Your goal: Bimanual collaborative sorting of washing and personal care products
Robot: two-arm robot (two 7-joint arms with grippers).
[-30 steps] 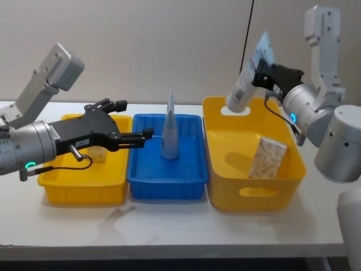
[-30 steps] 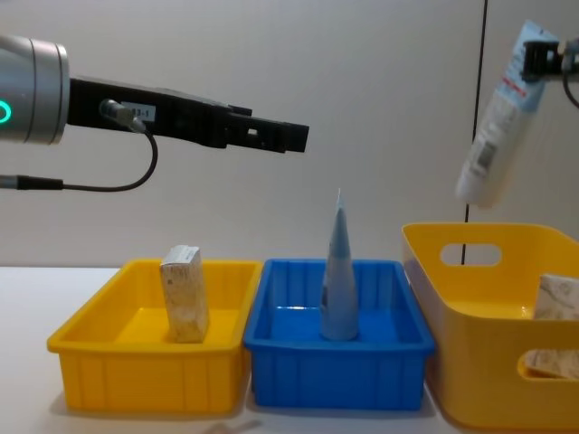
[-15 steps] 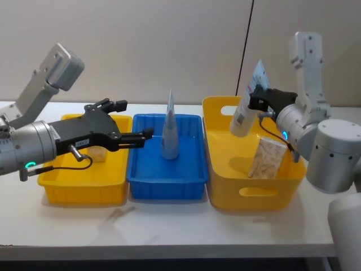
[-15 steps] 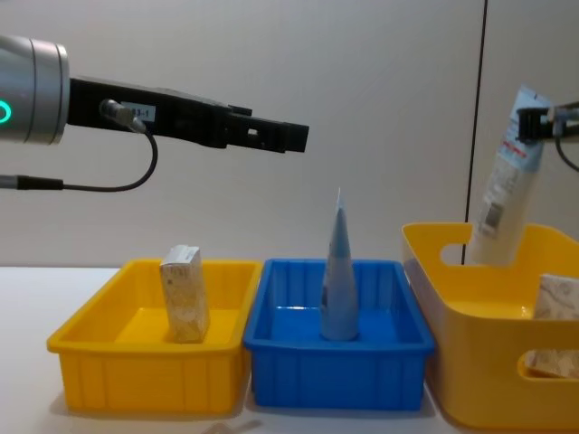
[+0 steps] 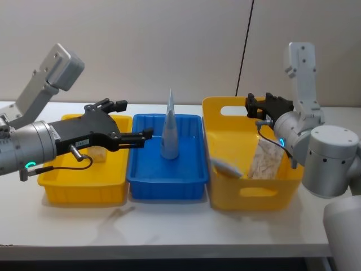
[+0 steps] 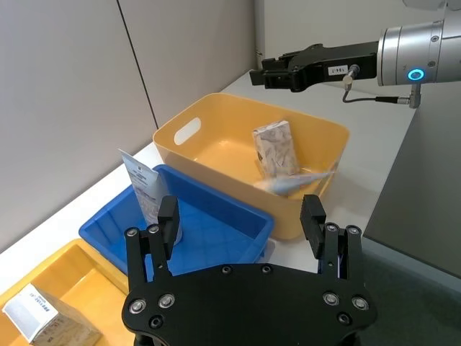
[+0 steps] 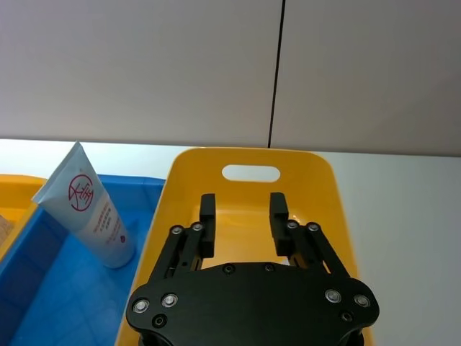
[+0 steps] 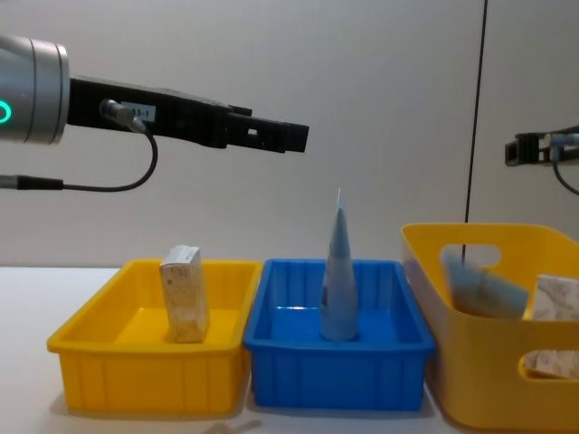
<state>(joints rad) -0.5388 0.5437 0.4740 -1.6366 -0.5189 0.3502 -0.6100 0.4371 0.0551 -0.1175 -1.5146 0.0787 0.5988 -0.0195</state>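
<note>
One pale blue pouch [image 5: 227, 166] lies blurred in the deep yellow bin [image 5: 224, 186].

I see one pale blue pouch [image 5: 169, 132] upright, another [image 5: 228, 167] blurred, lying beside the marbled pack [image 5: 268, 158]; beige block [image 8: 185, 294] upright.

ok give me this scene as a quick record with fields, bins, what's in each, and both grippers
left bin: yellow tray, holds a beige pack standing upright
middle bin: blue tray, holds a pale blue tube standing upright
right bin: yellow basket, holds a marbled pack leaning and a second tube, blurred
left gripper: open, above the trays
right gripper: open, above the basket
</note>
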